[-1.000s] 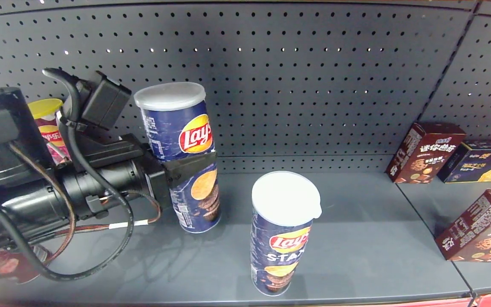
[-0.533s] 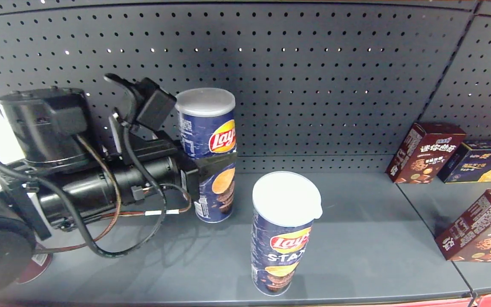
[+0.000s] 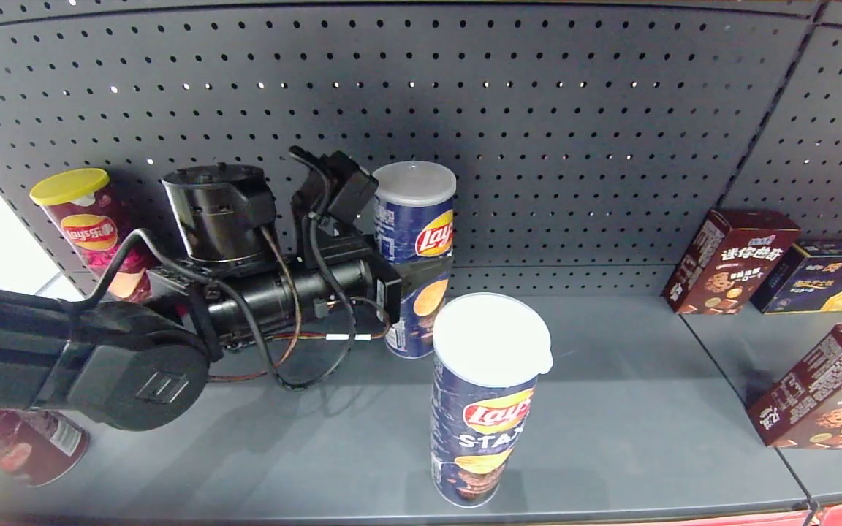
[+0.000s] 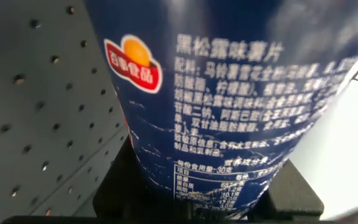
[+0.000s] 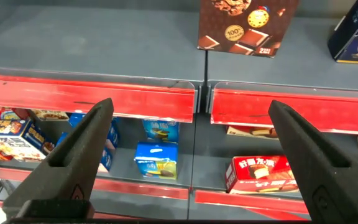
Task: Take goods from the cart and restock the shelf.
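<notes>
**A:** Where is the can sitting right now?

**B:** Going from the left, a red can (image 3: pixel 77 219) with a yellow lid is standing against the back panel (image 3: pixel 574 146). Next to it, the left claw (image 3: pixel 421 281) is clamping a blue can (image 3: pixel 415 219) around its middle. The can is upright and deep on the shelf (image 3: pixel 611 409). I cannot tell whether its base is touching the shelf or hanging just above it.

**A:** So how should it be putting it down?

**B:** I'd say by lowering it straight and letting go only once the base is sitting flat. Backing out toward the left should avoid clipping the second blue can (image 3: pixel 487 398), which is standing just in front and to the right.

**A:** And the other claw?

**B:** The right claw (image 5: pixel 185 162) is hanging with its fingers apart, gripping nothing, and is facing lower racks with red edge strips (image 5: pixel 92 93).

**A:** Any writing?

**B:** Both blue cans are showing a red-and-yellow logo. The left wrist view is showing small white print on the clamped one, which I'm leaving unread. The brown boxes (image 3: pixel 728 263) at the far right are carrying print too.
</notes>
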